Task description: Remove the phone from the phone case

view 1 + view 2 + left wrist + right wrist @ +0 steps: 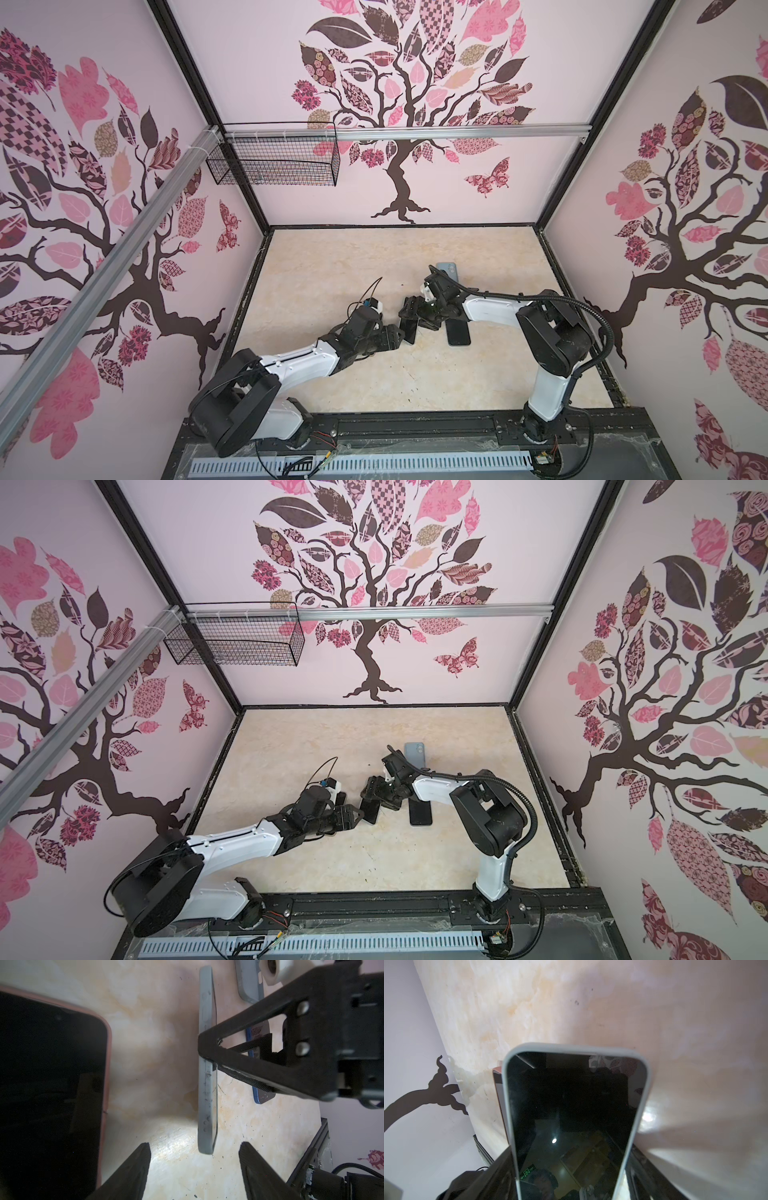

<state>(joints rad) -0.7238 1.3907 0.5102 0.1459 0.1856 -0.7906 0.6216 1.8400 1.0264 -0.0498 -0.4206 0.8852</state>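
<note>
The phone [571,1105] sat fully inside the grey phone case [206,1088], its screen dark and the case rim closed around every side in view. The right tool [571,1147] was clamped on the cased phone across its width. One finger [270,1074] pressed the long edge that faced the left wrist camera and the other was on the opposite edge, so the phone stood on its long edge. Whether its lower edge touched the bench [374,257] could not be told.

In both top views the cased phone hung just beside the blue-edged phone [458,334], on that phone's side toward the left arm. The blue-edged phone lay flat on the bench under the right arm's wrist.

The left tool [194,1144] was on the far side of the cased phone from the blue-edged phone, level with it. Its fingers [133,1172] stood apart and gripped nothing. The end of the case lined up with the gap between them, with bench showing on either side of it.

A pink-cased phone [52,1084] lay screen up farther from the blue-edged phone, beyond the left tool. Another grey case [446,268] lay flat on the bench behind the blue-edged phone, toward the back wall and apart from it.
</note>
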